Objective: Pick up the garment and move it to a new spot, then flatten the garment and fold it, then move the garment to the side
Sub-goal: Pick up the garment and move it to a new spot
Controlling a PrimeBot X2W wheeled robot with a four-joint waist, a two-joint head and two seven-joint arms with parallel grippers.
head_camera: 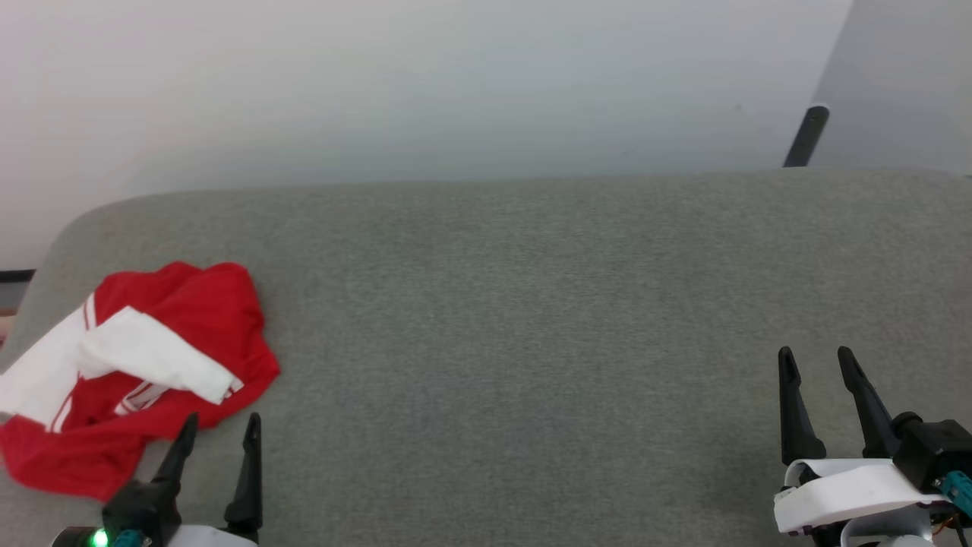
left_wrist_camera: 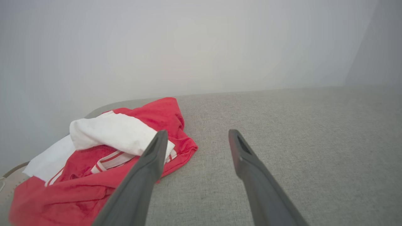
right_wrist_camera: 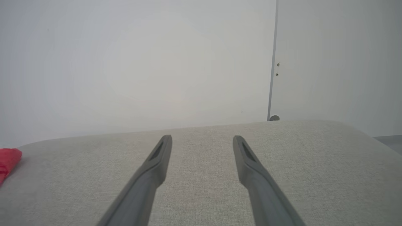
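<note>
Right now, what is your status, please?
Left gripper open, empty. Right gripper open, empty. Garment crumpled, left end of grey cushion, not held. Nothing blocks it.

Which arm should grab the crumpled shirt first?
Left. The left gripper hangs open right beside the garment at the left end of the grey cushion; the right gripper, also open, sits far across it.

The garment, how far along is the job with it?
Nothing looks done: the garment lies crumpled at the left end of the grey cushion. In hand: the left gripper, open, sits by its near edge; the right gripper, open, is far off over bare cushion. Left: pick up, move, flatten, fold, set aside.
</note>
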